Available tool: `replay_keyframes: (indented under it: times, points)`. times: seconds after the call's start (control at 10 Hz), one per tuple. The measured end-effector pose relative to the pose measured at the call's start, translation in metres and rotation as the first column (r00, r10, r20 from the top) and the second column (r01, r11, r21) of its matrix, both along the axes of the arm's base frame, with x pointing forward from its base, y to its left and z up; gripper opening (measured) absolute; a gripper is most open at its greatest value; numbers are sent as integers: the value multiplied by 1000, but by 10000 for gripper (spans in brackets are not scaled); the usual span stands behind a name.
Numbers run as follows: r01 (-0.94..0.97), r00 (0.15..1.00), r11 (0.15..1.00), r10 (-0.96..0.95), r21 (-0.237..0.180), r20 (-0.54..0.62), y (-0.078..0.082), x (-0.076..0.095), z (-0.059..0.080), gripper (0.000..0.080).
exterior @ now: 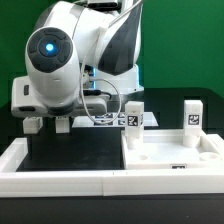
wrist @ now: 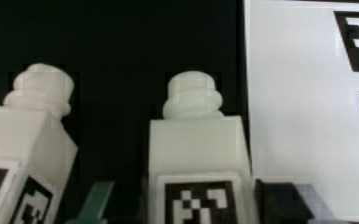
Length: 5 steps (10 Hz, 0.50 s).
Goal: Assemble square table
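Large white plastic square slab (exterior: 170, 152) lies flat on the black bench (exterior: 70, 150) at the exterior view's right. One small white tagged upright leg (exterior: 133, 118) and a second upright leg (exterior: 191, 115) stand at its far side. Wrist view: the end effector (wrist: 194, 198) is partly closed, with dark fingers (wrist: 98, 203) flanking a knob-ended white leg (wrist: 201, 150), most likely in contact. The neighbouring leg (wrist: 25, 135) and the marker board (wrist: 309, 90) are cropped. In the exterior view the arm partly hides the end effector.

The wrist view's edge cuts the middle leg (wrist: 197, 150) and the neighbour leg (wrist: 34, 135) through their tags, and clips the marker board (wrist: 314, 100). Of my tool (wrist: 194, 203) only fingertips (wrist: 98, 206) show. Right of centre in the exterior view, the tag on the upright leg (exterior: 133, 118) is unreadably small.
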State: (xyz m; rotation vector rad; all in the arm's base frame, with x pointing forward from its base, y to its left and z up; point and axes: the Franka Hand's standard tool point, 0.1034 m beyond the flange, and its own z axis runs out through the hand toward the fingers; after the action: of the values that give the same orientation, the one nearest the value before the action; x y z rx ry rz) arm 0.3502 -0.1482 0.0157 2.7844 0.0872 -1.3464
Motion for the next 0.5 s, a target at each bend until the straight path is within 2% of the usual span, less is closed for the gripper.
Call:
replay_keyframes:
  times: [0.3,0.4,0.5]
  points:
    - [0,1000,1000,0,0,0,0,0,0,285]
    - [2,1000,1000,-2,2,-6,1,1,3,285]
    - [6,1000,1000,-5,10,-7,5,6,13,285]
